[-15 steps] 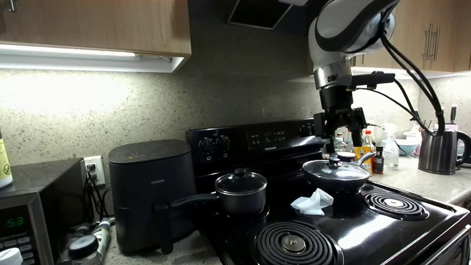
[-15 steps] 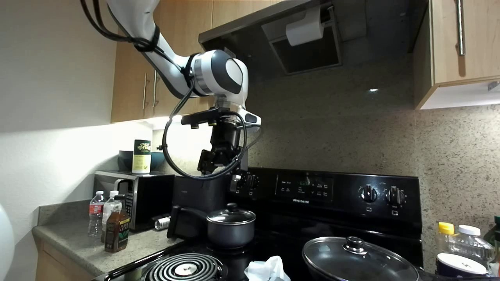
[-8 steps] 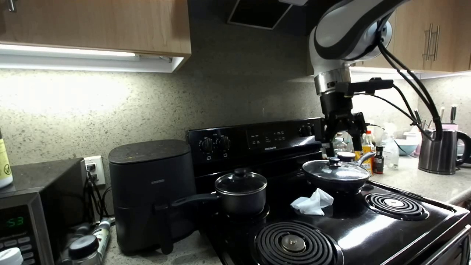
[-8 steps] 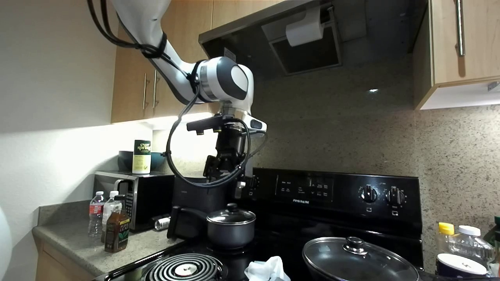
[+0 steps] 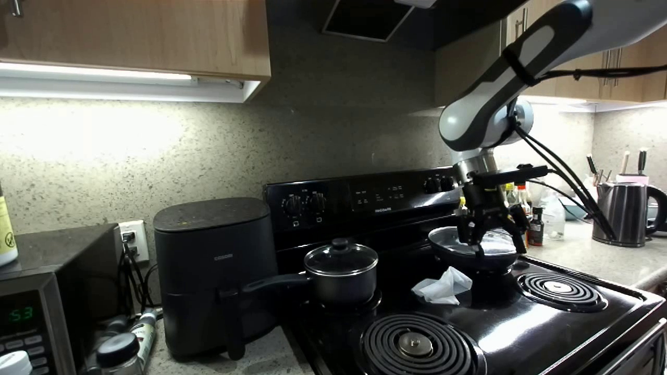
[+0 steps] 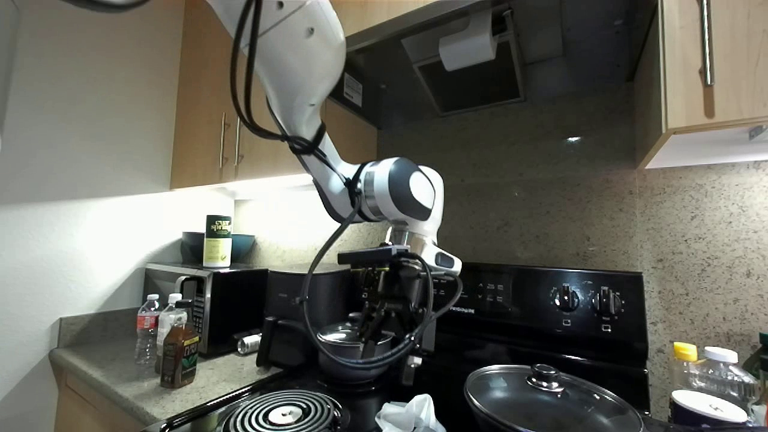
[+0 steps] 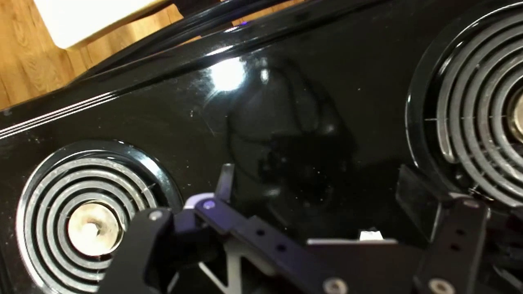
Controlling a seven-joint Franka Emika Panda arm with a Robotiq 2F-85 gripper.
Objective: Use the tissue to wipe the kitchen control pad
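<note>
hovering: gripper (image 5: 498,249) | tissue (image 5: 442,286) on stove (image 5: 521,333) | ctrl pad (image 5: 365,210): "frigidaire" | fryer (image 5: 216,286): "cosori"

We are in a kitchen. In an exterior view a stove (image 5: 516,317) spreads over the lower right, its control pad (image 5: 359,205) upright behind the coil burners (image 5: 415,345); we see a lidded pot (image 5: 341,278) near the middle, an air fryer (image 5: 211,276) and microwave (image 5: 86,273) at lower left, a kettle (image 5: 620,216) at right, a cabinet (image 5: 135,36) at upper left. In an exterior view we find a hood (image 6: 396,78) at top and bottles (image 6: 179,360) on a counter (image 6: 108,369) at lower left.
</note>
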